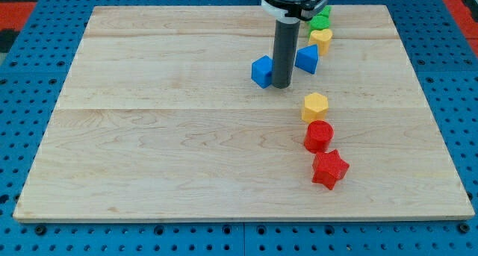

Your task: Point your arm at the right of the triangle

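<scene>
Behind rod, blue cube (261, 70) partly hidden; my tip (281, 86) between it and blue triangle (306, 59).

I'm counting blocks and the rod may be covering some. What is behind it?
My tip sits between the blue cube and the blue triangle. The rod covers the cube's right edge and the board behind it; anything smaller there cannot be seen.

The pale wooden tabletop (187, 151) carries eight blocks. A blue cube (261, 71) sits just at the view's left of my tip (281, 86), a blue triangle (306, 59) just at its right. Beyond the triangle lie a yellow block (321, 38), perhaps heart-shaped, and two green blocks (320, 20). Below-right of my tip run a yellow hexagon (315, 106), a red cylinder (318, 136) and a red star (329, 169).
</scene>
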Tool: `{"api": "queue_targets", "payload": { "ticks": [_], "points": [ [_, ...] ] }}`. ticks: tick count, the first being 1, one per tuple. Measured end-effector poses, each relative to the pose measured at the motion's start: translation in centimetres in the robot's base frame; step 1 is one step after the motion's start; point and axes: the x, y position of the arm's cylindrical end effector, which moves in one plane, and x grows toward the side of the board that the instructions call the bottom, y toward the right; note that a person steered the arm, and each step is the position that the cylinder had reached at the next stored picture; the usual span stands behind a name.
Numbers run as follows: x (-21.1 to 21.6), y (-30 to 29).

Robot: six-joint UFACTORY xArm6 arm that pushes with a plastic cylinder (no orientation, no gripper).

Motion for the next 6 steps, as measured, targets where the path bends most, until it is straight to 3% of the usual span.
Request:
{"api": "queue_targets", "payload": {
  "ticks": [4, 6],
  "points": [
    [0.0, 1.1],
    [-1.3, 9.9]
  ]
}}
